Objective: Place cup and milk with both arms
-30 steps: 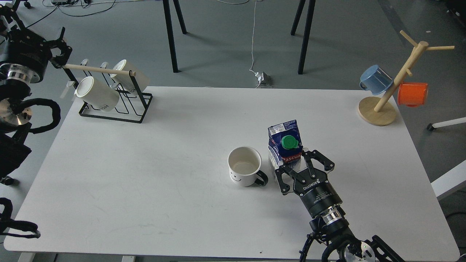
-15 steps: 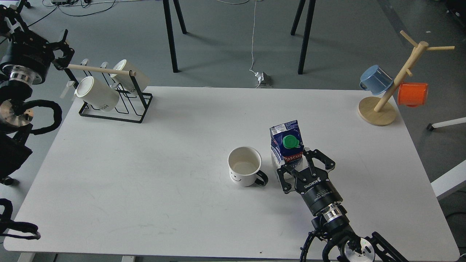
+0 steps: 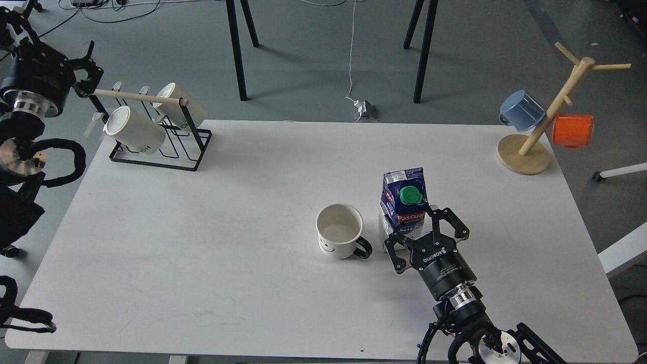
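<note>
Milk (image 3: 406, 208) had shifted slightly toward three o'clock and straightened, standing on the table (image 3: 202, 242) beside the cup (image 3: 340, 237), the right gripper (image 3: 413, 233) apparently grasping its base, so release seemed near.

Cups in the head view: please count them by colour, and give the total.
White with smiley face: 1, the cup on the table.
Cream with lettering: 2, mugs on the black wire rack.
Blue: 1, blue cup on the wooden tree.
Orange: 1, orange cup on the same tree.
Total: 5
</note>
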